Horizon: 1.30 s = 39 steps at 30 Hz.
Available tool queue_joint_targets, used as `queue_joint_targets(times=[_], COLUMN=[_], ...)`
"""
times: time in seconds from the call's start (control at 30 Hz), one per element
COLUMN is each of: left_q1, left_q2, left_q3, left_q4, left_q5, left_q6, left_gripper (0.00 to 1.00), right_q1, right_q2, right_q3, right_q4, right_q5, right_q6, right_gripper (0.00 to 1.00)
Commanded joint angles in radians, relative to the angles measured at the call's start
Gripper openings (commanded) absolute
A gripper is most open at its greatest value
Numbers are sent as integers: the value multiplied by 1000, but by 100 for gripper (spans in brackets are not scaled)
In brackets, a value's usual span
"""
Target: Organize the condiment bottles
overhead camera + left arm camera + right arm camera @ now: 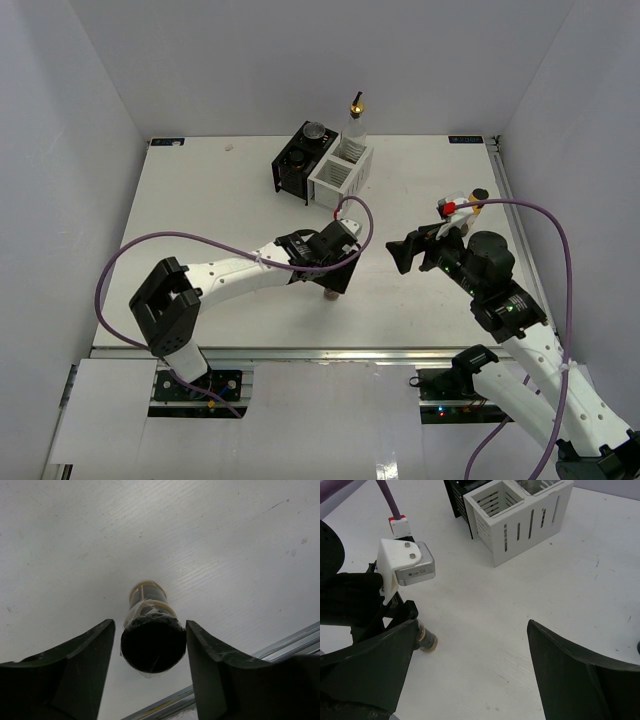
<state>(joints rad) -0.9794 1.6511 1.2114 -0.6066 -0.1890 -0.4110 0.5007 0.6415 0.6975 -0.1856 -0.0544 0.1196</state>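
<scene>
A short brown-filled jar [152,639] with a dark round lid stands on the table, lid toward my left wrist camera. My left gripper [150,623] is lowered over it with a finger on each side. A thin gap shows at the left finger [87,667], and the right one sits at the lid's edge. In the top view the jar [329,294] peeks out below the left gripper [335,276]. My right gripper [408,250] hangs open and empty to the jar's right. A clear bottle with a brass spout [356,118] stands in the white rack [342,172]. A grey-lidded jar [314,131] sits in the black rack [296,165].
The two slatted racks stand side by side at the table's back centre, the white rack [520,527] and black rack [456,497] also showing from the right wrist. A small dark-topped object [481,194] sits near the right edge. The metal front rail [280,642] runs close in front of the jar.
</scene>
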Motion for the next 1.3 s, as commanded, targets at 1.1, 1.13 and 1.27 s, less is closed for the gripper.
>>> queue_joint_targets(times=[1.1,1.13,1.27], left_q1=[444,455,485], left_q2=[450,482,483], left_q3=[1165,1195,1153], left_q4=[-215,-221,-138], left_q5=[-285,-279,-254], left_q6=[258,259,263], left_gripper=[0,0,0], right_q1=[4,4,4], right_q2=[-15,-22,-45], right_q3=[27,29,23], right_q4=[28,26,35], right_q5=[-18,-19,-23], right_q6=[-21,-21,-21], right_gripper=[96,96,96])
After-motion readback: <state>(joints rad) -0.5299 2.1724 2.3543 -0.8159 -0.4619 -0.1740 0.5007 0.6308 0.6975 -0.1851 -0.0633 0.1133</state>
